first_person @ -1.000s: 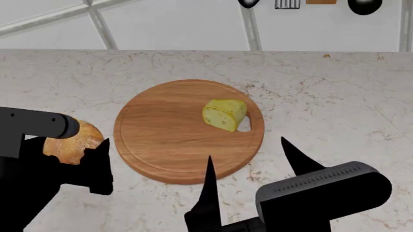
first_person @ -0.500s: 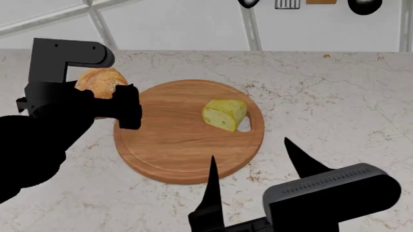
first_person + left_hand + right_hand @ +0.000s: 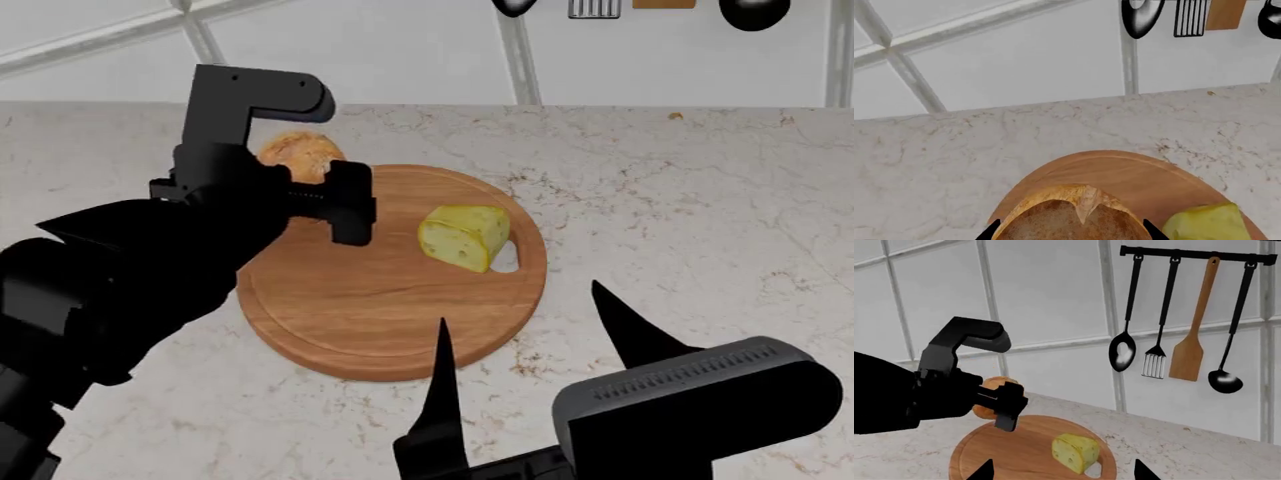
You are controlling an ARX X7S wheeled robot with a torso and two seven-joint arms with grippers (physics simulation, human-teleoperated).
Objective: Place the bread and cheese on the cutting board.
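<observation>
The left gripper is clamped on the bread, holding it in the air above the far-left edge of the cutting board. In the left wrist view the bread fills the space between the two dark fingertips, its golden crust and pale split top turned toward the camera, with the board's far rim curving behind it. The cheese lies on the right part of the board, its holed cut face toward the near side, just beside the oval hole at the board's right edge and well apart from the bread. The right gripper hangs near the robot, off the near-right edge of the board, with its two pointed fingers spread apart and nothing between them. The board rests on a pale marble counter. On the tiled wall behind, a rail carries a spoon, a slotted turner, a wooden spatula and a ladle.
</observation>
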